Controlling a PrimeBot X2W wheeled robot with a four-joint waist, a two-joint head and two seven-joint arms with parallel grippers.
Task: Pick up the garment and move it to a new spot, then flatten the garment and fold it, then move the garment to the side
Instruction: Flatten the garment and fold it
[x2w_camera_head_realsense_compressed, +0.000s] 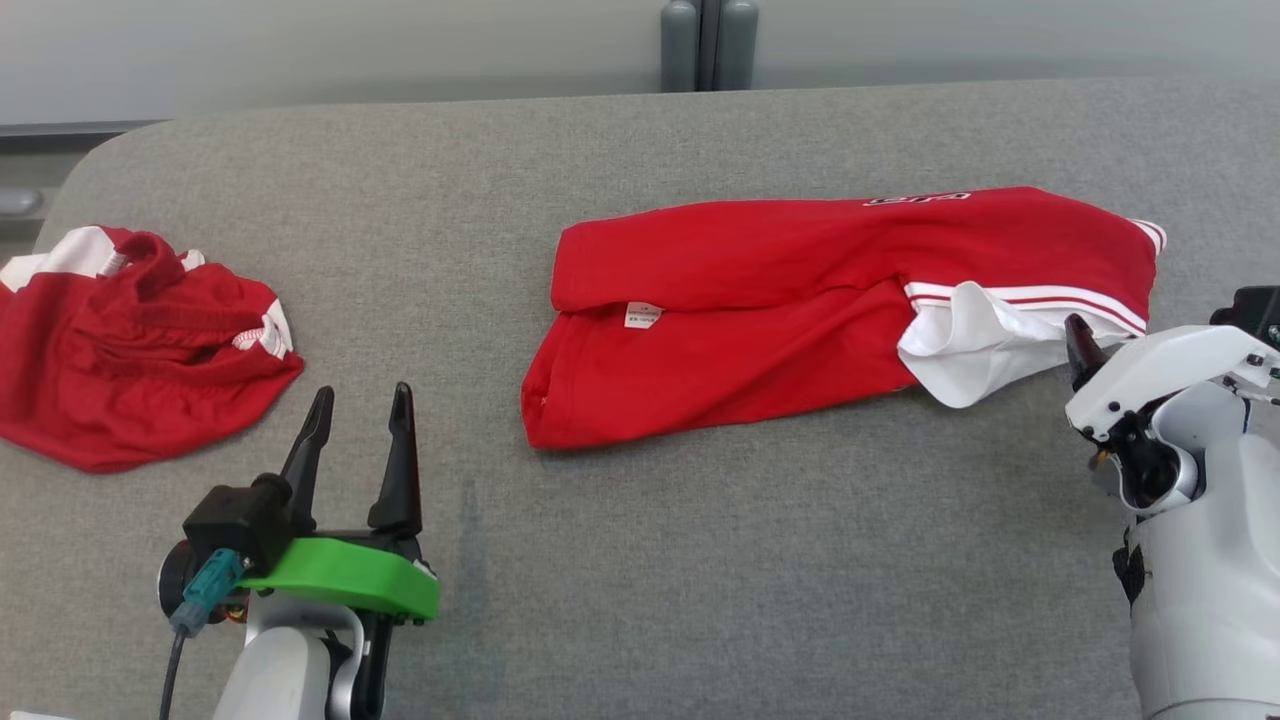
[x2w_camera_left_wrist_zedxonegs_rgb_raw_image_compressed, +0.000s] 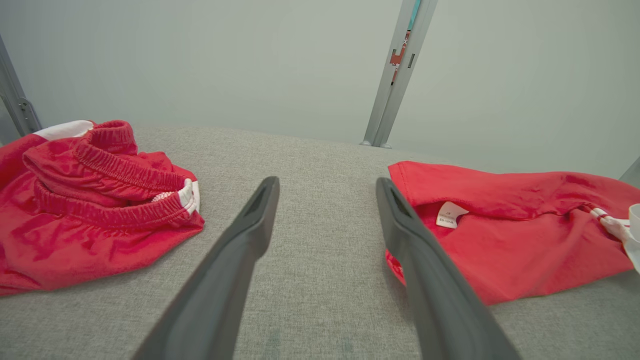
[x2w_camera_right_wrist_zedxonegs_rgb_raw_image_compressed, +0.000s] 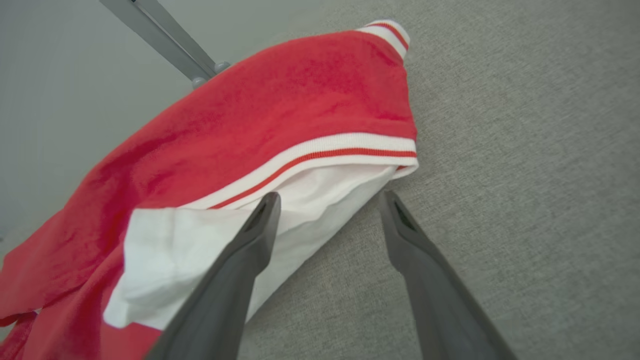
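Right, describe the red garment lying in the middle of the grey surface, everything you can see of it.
The red garment looks like soft knit cloth, folded over itself into a long, rumpled band on the grey fabric surface. A small white label shows at the fold near its left end. At its right end a white panel spills out under white-and-red striped trim. White-outlined black lettering sits on the far edge. The open right gripper hovers at the white panel; contact is unclear.
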